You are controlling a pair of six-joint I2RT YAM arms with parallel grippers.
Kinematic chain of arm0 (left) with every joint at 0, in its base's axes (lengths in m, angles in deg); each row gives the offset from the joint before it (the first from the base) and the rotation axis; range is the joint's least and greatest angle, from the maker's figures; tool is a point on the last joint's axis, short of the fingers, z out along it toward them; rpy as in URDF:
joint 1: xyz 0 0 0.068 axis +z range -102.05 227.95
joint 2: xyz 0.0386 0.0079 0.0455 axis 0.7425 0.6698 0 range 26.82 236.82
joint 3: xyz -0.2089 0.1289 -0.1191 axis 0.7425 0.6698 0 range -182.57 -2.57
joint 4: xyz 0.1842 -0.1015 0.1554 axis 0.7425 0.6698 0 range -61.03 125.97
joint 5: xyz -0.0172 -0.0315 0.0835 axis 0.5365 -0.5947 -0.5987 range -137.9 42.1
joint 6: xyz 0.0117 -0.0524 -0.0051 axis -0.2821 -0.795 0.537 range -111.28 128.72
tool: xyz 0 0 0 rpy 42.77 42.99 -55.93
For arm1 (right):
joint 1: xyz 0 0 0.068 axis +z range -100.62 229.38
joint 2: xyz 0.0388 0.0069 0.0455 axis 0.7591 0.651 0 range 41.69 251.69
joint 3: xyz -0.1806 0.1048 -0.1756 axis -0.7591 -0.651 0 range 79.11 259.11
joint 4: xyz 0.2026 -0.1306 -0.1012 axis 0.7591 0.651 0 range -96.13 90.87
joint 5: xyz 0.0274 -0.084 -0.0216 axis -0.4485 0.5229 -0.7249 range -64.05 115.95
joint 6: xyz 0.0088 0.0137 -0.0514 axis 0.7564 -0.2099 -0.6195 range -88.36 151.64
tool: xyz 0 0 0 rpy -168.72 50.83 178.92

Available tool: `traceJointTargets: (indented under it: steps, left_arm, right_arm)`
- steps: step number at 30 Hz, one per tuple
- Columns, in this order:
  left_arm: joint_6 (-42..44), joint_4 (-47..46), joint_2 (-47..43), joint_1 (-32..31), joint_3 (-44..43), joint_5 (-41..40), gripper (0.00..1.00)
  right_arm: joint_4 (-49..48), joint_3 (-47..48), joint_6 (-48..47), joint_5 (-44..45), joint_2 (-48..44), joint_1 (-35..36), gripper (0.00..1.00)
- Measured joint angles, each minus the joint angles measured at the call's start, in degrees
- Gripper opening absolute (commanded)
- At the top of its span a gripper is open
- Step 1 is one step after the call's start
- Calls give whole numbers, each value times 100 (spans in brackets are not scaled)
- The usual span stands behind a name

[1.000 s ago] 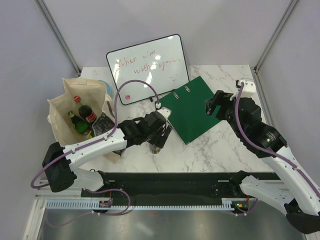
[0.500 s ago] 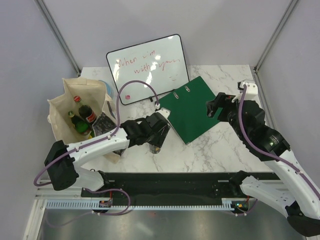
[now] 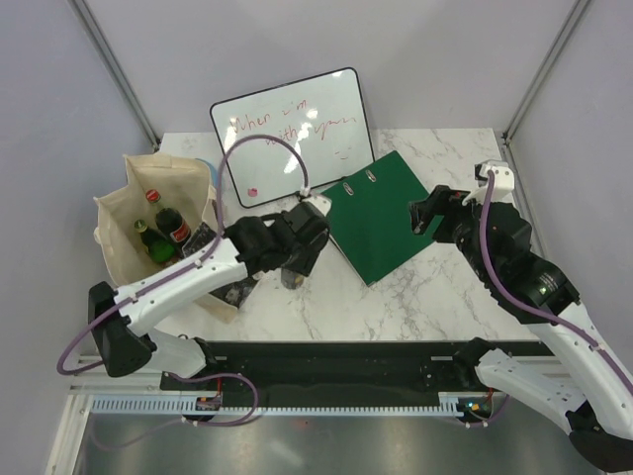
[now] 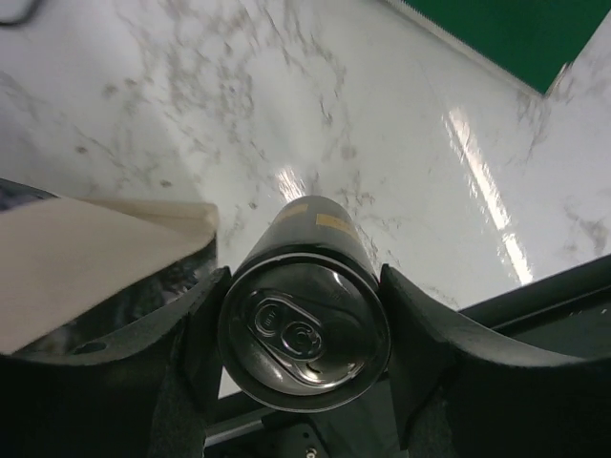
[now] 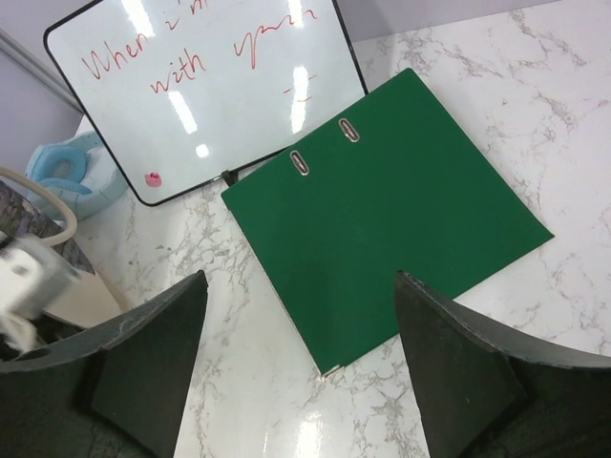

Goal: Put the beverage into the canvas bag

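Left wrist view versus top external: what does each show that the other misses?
Left wrist only: the lid and pull tab of the dark can, with the fingers of the left gripper pressed against both its sides. Top external only: the bottles inside the canvas bag, the whiteboard, the open right gripper. Both: the green binder, the marble table, part of the bag.

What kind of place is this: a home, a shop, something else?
Probably a robot test booth in a lab: bare grey panel walls close around one marble-look table, with staged props, a whiteboard and a green binder.
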Motion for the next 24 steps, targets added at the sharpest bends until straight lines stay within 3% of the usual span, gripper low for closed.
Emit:
traceJointTargets:
  steps: [4, 11, 16, 24]
  left_arm:
    - [323, 562, -31, 330, -1582, -328, 2]
    - [1182, 734, -358, 2057, -3724, -680, 2]
    - [1759, 918, -568, 3595, -3963, -640, 2]
    - [1947, 1010, -566, 4743, -3676, -385, 2]
  right_arm:
    - [-46, -63, 20, -125, -2, 0, 86]
    - [-87, -164, 63, -352, 0, 0, 86]
    - [-127, -164, 59, -490, -2, 0, 86]
    - [-142, -208, 59, -590, -131, 0, 86]
